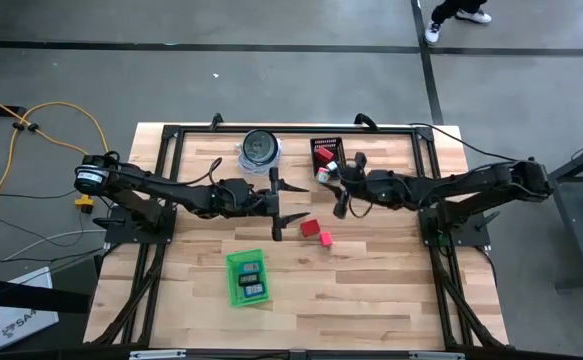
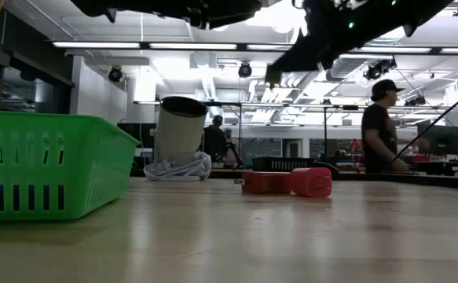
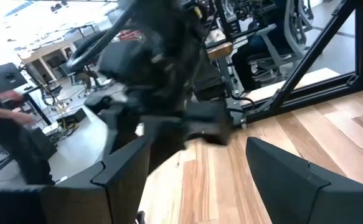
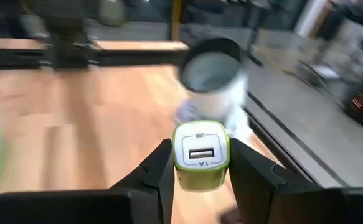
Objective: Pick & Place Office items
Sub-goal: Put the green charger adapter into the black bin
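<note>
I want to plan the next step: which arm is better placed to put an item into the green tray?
The right. Its gripper is already shut on a white-and-green USB charger, while the left gripper is open and empty, although nearer the green tray.

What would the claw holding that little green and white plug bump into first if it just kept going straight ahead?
Probably the round container: the right claw, shut on the charger plug, points at it, with only bare table between. Depth is hard to judge.

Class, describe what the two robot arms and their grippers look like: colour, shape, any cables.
Both arms are dark, slim and jointed. The left gripper and right gripper each end in two flat, tapering black fingers. A thin dark cable loops along the left arm.
</note>
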